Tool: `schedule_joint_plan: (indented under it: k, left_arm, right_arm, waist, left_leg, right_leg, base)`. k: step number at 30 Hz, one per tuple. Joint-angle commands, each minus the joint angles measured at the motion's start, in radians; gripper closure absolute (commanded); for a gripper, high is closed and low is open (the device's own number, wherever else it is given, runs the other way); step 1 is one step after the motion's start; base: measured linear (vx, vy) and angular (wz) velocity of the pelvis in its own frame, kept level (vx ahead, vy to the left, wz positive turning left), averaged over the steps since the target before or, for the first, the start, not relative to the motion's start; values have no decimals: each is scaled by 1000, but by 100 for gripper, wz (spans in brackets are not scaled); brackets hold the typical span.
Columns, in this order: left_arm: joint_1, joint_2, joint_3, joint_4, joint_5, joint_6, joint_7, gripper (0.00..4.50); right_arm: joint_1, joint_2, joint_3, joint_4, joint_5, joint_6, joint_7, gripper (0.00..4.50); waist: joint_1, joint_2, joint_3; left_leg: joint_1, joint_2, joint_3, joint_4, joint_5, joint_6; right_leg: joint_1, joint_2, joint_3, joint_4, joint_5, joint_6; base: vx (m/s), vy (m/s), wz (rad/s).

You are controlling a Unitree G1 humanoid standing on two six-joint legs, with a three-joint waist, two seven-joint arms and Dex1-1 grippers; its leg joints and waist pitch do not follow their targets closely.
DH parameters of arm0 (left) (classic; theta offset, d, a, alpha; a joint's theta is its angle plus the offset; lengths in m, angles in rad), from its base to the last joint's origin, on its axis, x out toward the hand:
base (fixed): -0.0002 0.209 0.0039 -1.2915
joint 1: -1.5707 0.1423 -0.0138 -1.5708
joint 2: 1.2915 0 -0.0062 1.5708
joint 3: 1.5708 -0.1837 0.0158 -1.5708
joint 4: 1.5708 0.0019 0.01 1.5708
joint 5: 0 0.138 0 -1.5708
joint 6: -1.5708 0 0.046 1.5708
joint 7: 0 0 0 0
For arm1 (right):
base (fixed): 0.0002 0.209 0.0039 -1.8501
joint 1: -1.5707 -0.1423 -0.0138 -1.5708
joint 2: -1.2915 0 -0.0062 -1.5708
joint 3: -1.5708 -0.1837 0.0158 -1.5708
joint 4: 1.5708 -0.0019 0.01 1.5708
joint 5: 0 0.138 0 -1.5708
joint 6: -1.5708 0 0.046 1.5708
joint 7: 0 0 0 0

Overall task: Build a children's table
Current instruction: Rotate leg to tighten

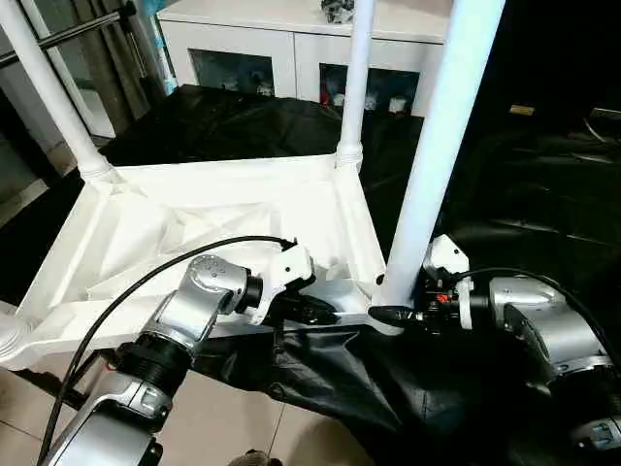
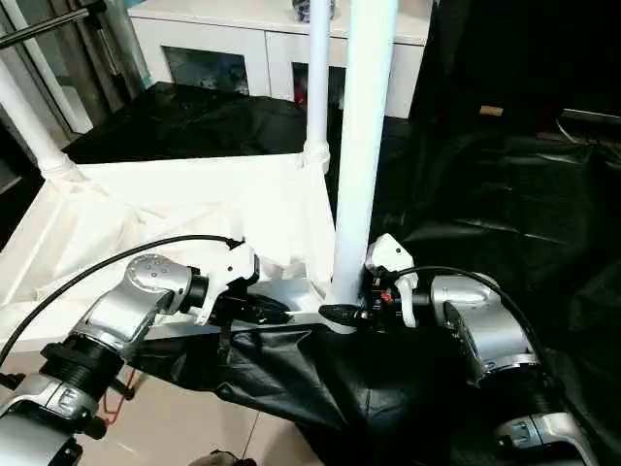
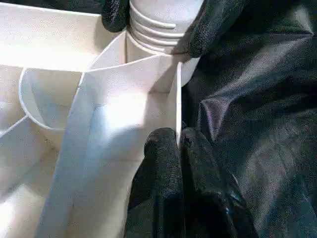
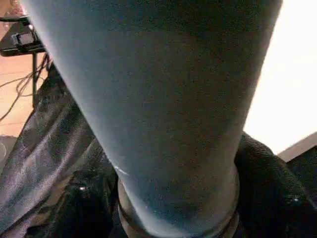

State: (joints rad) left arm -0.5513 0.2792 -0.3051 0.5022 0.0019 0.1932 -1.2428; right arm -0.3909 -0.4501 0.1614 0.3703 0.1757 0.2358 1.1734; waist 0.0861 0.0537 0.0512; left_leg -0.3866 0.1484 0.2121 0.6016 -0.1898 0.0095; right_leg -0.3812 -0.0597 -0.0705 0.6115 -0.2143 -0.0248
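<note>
Three legs stand in the upturned tabletop (image 1: 194,209); left gripper (image 3: 179,148) pinches its rim wall shut, right gripper (image 1: 393,316) clasps the near leg (image 1: 437,146); twist gently, keeping it upright

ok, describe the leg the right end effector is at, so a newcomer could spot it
Find the white tabletop lying ribbed side up on the black-draped table. Three legs stand in its corner sockets; take the leg at the near corner, on the robot's right. It looks the thickest, being nearest the camera, with the right end effector around its base.
</note>
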Motion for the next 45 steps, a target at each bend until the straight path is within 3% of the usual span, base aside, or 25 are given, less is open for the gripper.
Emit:
schedule_joint_plan:
  k: [1, 4, 6, 9, 11, 19, 20, 21, 24, 26, 29, 34, 38, 45]
  left_arm:
    - [-5, -43, -3, -24, -19, 8, 45, 450]
    - [-17, -69, 19, -1, -13, 15, 117, 450]
    - [-49, -118, 47, 49, 6, 26, 243, 450]
    - [-62, -135, 56, 68, 14, 31, 288, 450]
    - [-103, -203, 73, 127, 35, 38, 426, 450]
    - [-109, -251, 47, 141, 60, 15, 471, 450]
    - [-108, -252, 42, 141, 64, 8, 466, 450]
    - [-104, -250, 40, 137, 64, 1, 456, 450]
    - [-94, -228, 33, 123, 58, -15, 409, 450]
    - [-90, -212, 26, 122, 55, -37, 374, 450]
    - [-87, -199, 22, 120, 51, -41, 347, 450]
    - [-73, -151, -2, 97, 44, -72, 237, 450]
    - [-65, -99, -25, 73, 25, -83, 103, 450]
    - [-70, -53, -37, 70, 21, -97, 17, 450]
  right_arm:
    - [10, 52, 55, -15, -14, 3, -20, 172]
    - [4, 96, 35, 27, -39, -22, -123, 174]
    - [-18, 168, 3, 110, -84, -41, -313, 175]
    - [-26, 193, -7, 137, -97, -42, -379, 176]
    - [-60, 288, -58, 210, -91, -2, -567, 176]
    - [-95, 363, -72, 274, -109, -20, -673, 176]
    - [-98, 369, -76, 279, -109, -28, -672, 142]
    - [-100, 368, -85, 278, -99, -29, -660, 107]
    - [-105, 340, -97, 265, -79, -34, -612, 99]
    - [-108, 311, -91, 256, -87, -45, -576, 64]
    - [-105, 281, -78, 239, -89, -50, -523, 60]
    - [-83, 196, -53, 168, -58, -51, -350, 60]
    - [-59, 124, -39, 104, -34, -37, -204, 60]
    - [-23, 40, 13, 22, -17, 4, -50, 60]
  waist:
    - [-5, -16, -59]
    - [-8, -17, -58]
    - [-16, -18, -56]
    - [-31, -18, -56]
    - [-35, -16, -57]
    - [-37, -13, -59]
    - [-37, -13, -59]
    - [-37, -13, -59]
    - [-38, -11, -58]
    - [-39, -11, -58]
    - [-36, -14, -63]
    - [-22, -12, -65]
    - [-19, -10, -66]
    - [-12, -8, -61]
  left_leg:
    - [23, 102, -53, -68, -168, 67]
    - [27, 101, -55, -70, -195, 48]
    - [29, 100, -56, -72, -208, 31]
    - [31, 98, -60, -77, -235, 8]
    - [30, 97, -57, -75, -220, 18]
    - [25, 96, -57, -73, -198, 39]
    - [25, 96, -57, -73, -202, 39]
    - [26, 96, -57, -74, -209, 39]
    - [28, 100, -59, -77, -231, 31]
    - [27, 100, -60, -78, -234, 29]
    - [21, 96, -55, -71, -180, 57]
    - [18, 101, -53, -66, -136, 94]
    - [18, 103, -53, -66, -138, 101]
    - [22, 104, -53, -68, -169, 83]
  right_leg:
    - [33, -115, 62, -84, -197, -219]
    - [33, -115, 62, -88, -244, -209]
    - [28, -116, 64, -90, -253, -213]
    - [30, -116, 64, -93, -268, -210]
    - [29, -116, 67, -92, -229, -215]
    - [36, -118, 66, -91, -190, -214]
    - [36, -117, 65, -91, -196, -213]
    - [36, -118, 65, -92, -207, -210]
    - [34, -117, 66, -93, -224, -207]
    - [35, -117, 66, -92, -215, -209]
    - [40, -118, 66, -84, -131, -226]
    - [42, -115, 62, -77, -91, -227]
    - [41, -114, 59, -72, -70, -242]
    - [38, -115, 60, -79, -139, -237]
  base:
    - [0, 0, 0]
    - [0, 0, 0]
    - [0, 0, 0]
    - [0, 0, 0]
    - [0, 0, 0]
    - [0, 0, 0]
    - [0, 0, 0]
    - [0, 0, 0]
    - [0, 0, 0]
    - [0, 0, 0]
    - [0, 0, 0]
    - [0, 0, 0]
    - [0, 0, 0]
    - [0, 0, 0]
